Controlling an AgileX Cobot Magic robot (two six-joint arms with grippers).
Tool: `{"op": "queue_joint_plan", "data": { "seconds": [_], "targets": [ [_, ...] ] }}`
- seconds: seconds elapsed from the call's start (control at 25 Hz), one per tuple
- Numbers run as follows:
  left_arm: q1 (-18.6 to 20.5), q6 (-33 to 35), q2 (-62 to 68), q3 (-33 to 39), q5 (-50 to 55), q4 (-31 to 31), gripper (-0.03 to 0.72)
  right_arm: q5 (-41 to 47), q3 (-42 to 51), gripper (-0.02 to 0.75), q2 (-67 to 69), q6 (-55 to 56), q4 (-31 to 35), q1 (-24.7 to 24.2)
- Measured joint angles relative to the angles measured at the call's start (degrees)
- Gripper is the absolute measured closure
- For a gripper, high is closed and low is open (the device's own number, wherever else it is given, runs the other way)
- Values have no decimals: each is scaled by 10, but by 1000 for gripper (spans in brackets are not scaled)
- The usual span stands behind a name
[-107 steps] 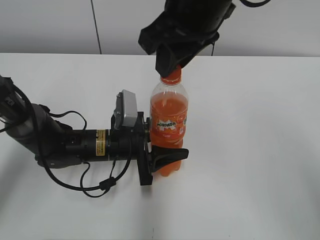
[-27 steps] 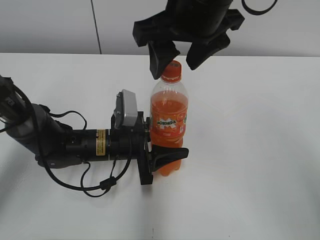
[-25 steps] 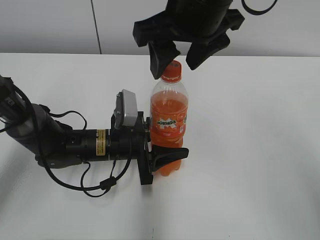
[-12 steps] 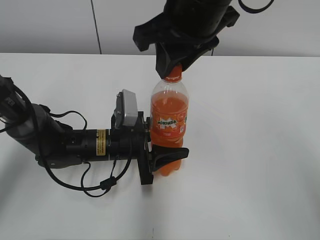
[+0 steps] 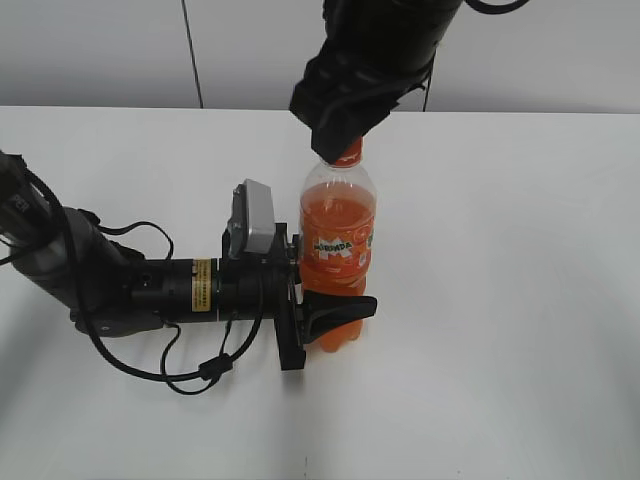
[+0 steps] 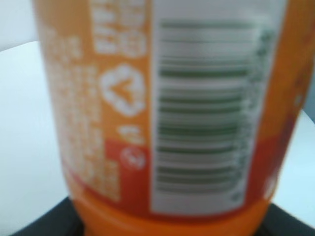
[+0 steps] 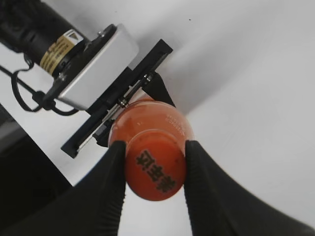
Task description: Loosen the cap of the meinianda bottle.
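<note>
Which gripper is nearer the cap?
The right. Its gripper has fingers pressed on both sides of the cap, while the left gripper holds the bottle low on its body.

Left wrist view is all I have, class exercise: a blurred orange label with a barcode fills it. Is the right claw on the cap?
Observer: Yes. In the right wrist view the right claw has a finger on each side of the cap.
Operator: Is the bottle standing?
Observer: The meinianda bottle stands upright on the white table.
Operator: Where does my claw hold it?
Observer: The left claw clamps its lower body, below the label.
</note>
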Motion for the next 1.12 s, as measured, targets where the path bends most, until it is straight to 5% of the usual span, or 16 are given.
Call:
{"op": "queue_joint_plan", "data": {
  "seconds": [0.56, 1.12],
  "targets": [
    [0, 6, 0, 0, 0, 4, 305, 6, 0, 469, -2, -486, 17, -1],
    [0, 8, 0, 0, 0, 5, 305, 9, 0, 469, -3, -769, 21, -1]
  ]
}}
